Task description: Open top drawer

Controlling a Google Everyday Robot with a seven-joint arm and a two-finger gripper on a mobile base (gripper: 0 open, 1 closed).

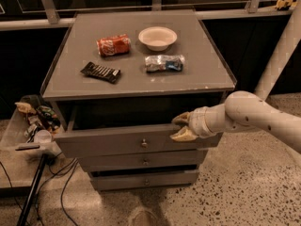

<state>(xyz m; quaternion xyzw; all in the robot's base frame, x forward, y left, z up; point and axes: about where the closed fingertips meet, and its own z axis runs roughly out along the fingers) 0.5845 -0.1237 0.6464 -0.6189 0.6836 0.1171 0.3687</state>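
The red can's label can't be read. The gripper, fingers spread, meets the upper edge of the top drawer toward its 3 o'clock end. The drawer stands partly open.

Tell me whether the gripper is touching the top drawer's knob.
Apart. The camera view shows the gripper at the top drawer's upper front edge, right of the knob, bare grey panel between them.
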